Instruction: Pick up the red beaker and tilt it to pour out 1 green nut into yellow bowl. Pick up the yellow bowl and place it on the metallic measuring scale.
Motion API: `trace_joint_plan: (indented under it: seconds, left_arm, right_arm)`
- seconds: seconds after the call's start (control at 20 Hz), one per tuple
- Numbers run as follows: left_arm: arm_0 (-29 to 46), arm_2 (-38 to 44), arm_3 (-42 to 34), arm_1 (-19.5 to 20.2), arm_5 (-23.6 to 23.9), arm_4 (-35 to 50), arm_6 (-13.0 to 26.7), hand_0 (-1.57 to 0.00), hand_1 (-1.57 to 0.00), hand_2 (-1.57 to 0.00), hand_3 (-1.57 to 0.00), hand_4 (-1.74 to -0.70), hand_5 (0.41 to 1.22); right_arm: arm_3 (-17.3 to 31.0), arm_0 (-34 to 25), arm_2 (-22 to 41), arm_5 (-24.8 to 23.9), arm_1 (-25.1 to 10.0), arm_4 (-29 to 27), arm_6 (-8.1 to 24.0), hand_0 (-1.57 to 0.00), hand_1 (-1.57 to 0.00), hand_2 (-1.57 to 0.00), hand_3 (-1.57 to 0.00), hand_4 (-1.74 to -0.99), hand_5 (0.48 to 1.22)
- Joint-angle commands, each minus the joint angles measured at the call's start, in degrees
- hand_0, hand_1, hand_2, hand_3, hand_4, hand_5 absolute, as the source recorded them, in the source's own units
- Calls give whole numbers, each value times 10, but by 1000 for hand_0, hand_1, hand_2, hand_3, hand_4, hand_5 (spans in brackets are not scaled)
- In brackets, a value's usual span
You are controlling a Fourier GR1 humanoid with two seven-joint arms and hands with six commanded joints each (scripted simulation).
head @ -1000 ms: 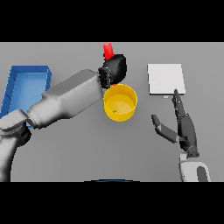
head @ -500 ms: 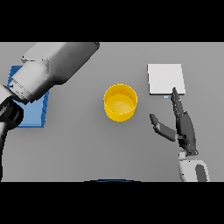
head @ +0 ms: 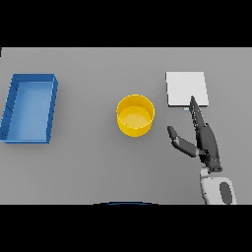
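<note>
Yellow bowl point(head: 135, 115) sits mid-tabletop, beside the metallic scale point(head: 186, 89). My right hand point(head: 204, 140) hovers open, fingers straight, near the front edge.

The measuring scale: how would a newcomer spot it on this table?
On the grey table, look right of the yellow bowl. The measuring scale is the flat pale square there, just beyond the right hand; unlike the blue tray, it has no walls.
</note>
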Motion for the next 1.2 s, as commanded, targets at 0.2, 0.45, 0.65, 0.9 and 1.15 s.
trace_joint_plan:
  seconds: [0.2, 0.45, 0.65, 0.9, 1.15]
  left_arm:
    - [122, 77, -11, 21, 93, 90, 101, -1571, -1571, -1571, -1560, -1740, 1221]
    - [248, 155, -83, 21, 158, 193, 184, -1571, -1571, -1571, -1567, -1741, 1221]
    - [386, 175, -208, 6, 184, 247, 211, -1571, -1571, -1571, -1570, -1741, 1221]
    - [525, 178, -364, -28, 211, 288, 258, -1571, -1571, -1571, -1571, -1741, 1151]
    - [588, 178, -458, -35, 210, 305, 335, -1571, -1571, -1571, -1571, -1655, 868]
  right_arm:
    - [10, -2, 7, 5, -7, 12, -5, 1, 1, 1, 1, -1138, 626]
    - [14, -3, 9, 9, -7, 10, -11, 1, 1, 1, 1, -1133, 655]
    - [17, -5, 3, 11, -9, 2, -14, 1, 1, 1, 1, -1141, 673]
    - [12, 8, 11, 11, -12, 13, -24, 1, 1, 1, 1, -1174, 676]
    - [8, -1, 7, 14, -13, 4, 1, 1, 1, 1, 1, -1155, 669]
